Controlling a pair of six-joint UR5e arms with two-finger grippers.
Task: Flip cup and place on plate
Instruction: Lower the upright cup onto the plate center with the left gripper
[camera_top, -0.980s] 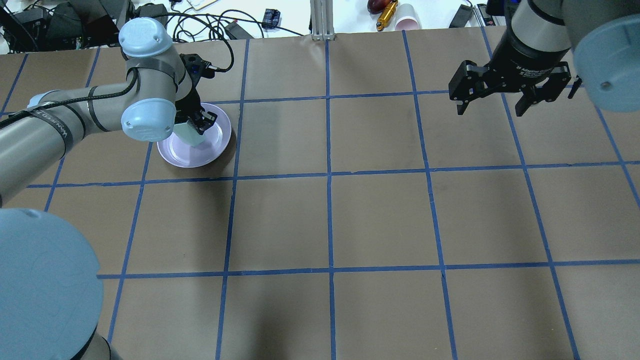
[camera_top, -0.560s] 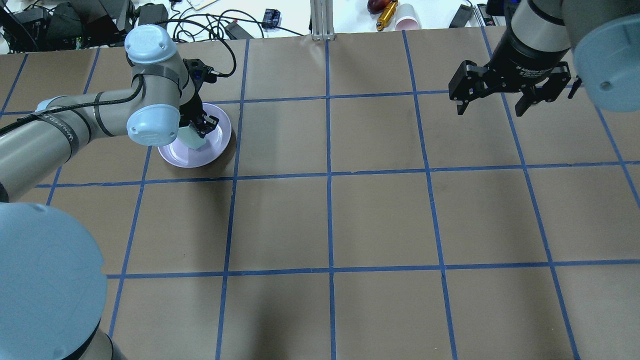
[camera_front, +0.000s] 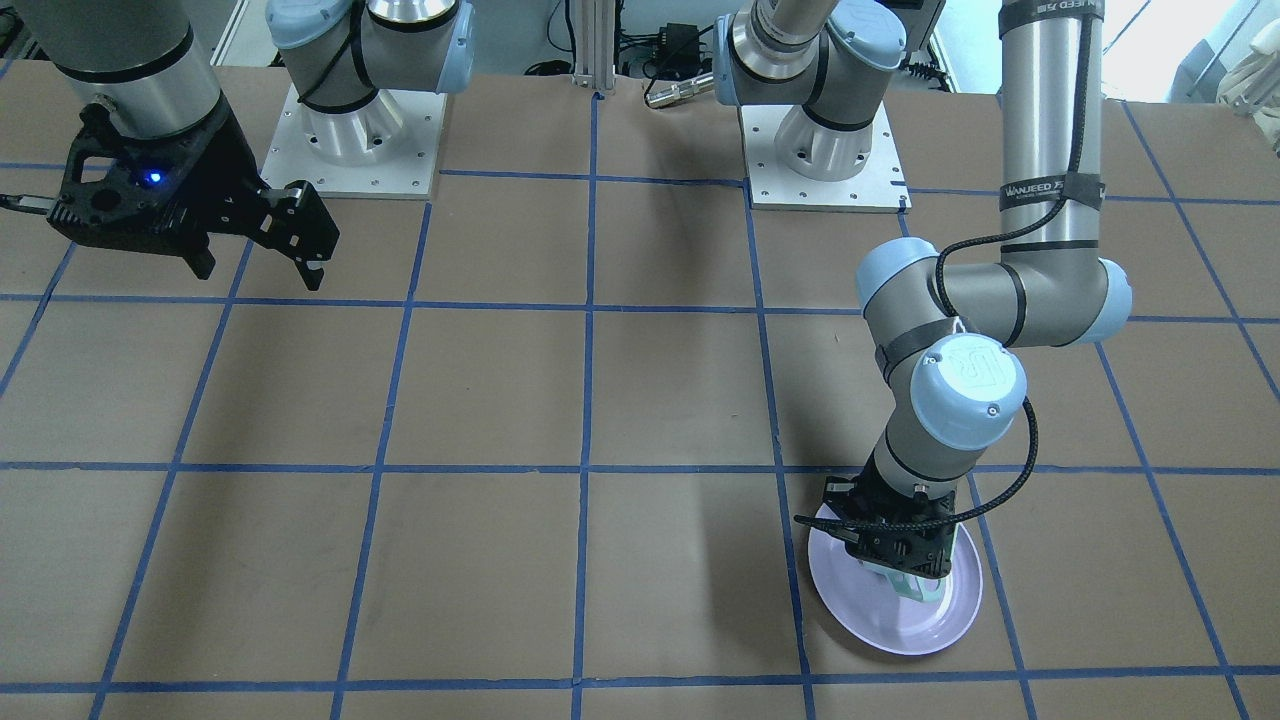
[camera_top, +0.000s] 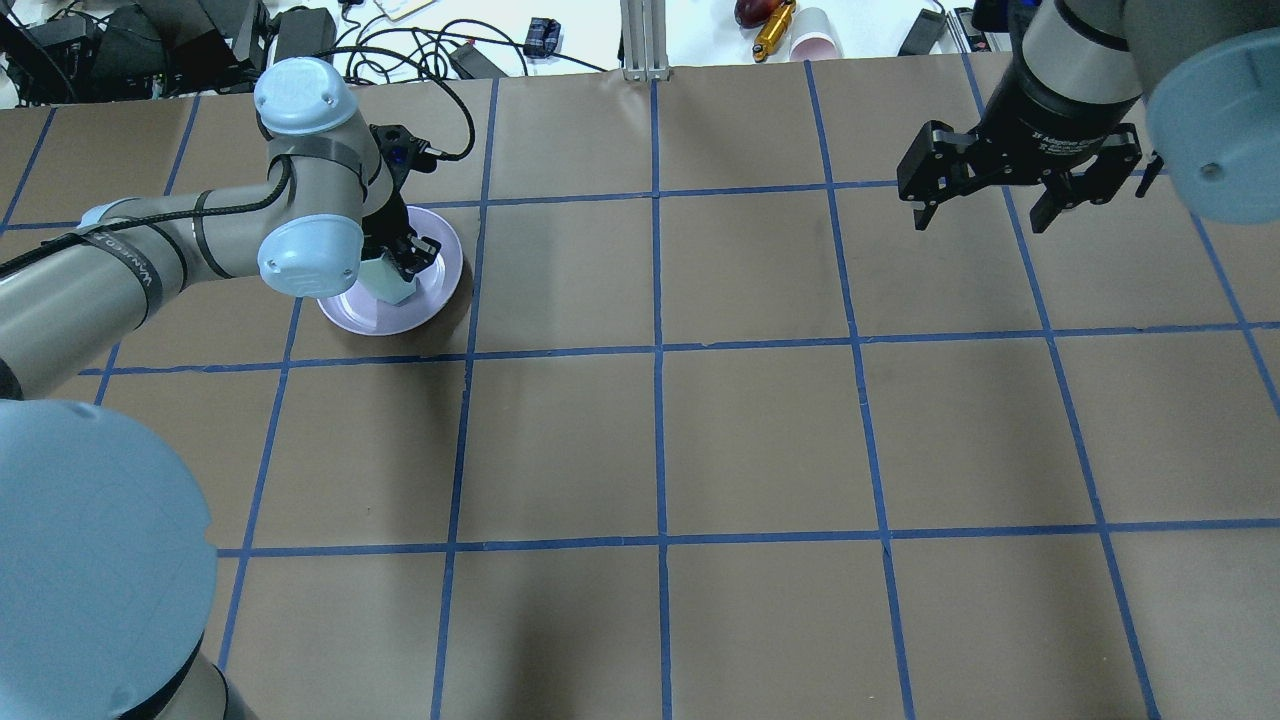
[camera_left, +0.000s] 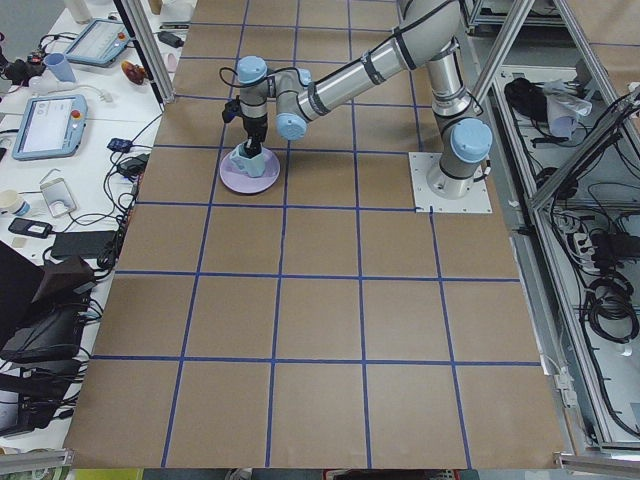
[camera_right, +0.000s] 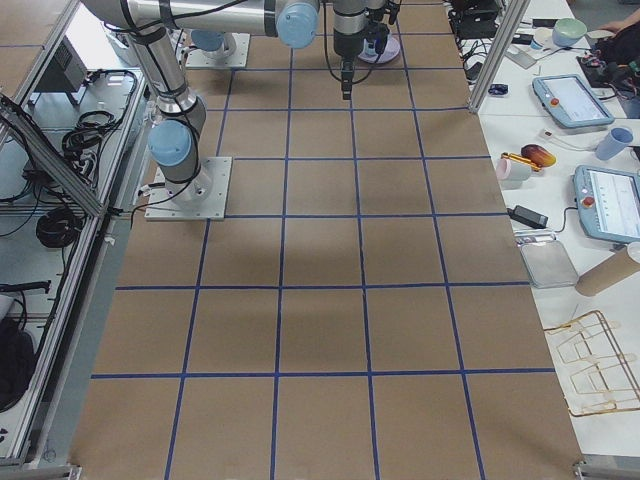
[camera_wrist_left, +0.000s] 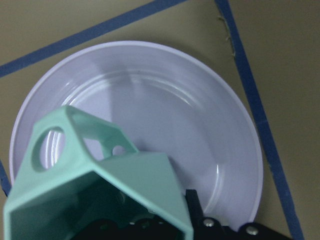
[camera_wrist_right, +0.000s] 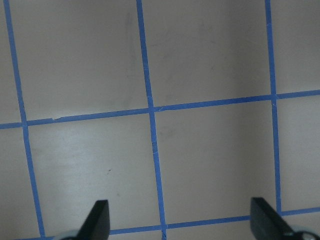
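Note:
The pale mint-green cup (camera_top: 389, 283) is held in my left gripper (camera_top: 396, 262), which is shut on its rim. The cup is over the middle of the lavender plate (camera_top: 345, 311), at the table's far left. In the left wrist view the cup's (camera_wrist_left: 100, 180) dark mouth faces the camera and its handle points to the upper left over the plate (camera_wrist_left: 200, 115). I cannot tell if its base touches the plate. The front-facing view shows the cup (camera_front: 926, 590) under the gripper (camera_front: 900, 565) on the plate (camera_front: 890, 622). My right gripper (camera_top: 980, 222) is open and empty, high at the far right.
The table is brown paper with a blue tape grid. Cables, tools and a pink paper cup (camera_top: 815, 35) lie beyond the far edge. The right wrist view shows only bare table between the open fingertips (camera_wrist_right: 100, 215).
My left wrist has shifted slightly and the cup has come a little lower over the plate. The right arm has not moved.

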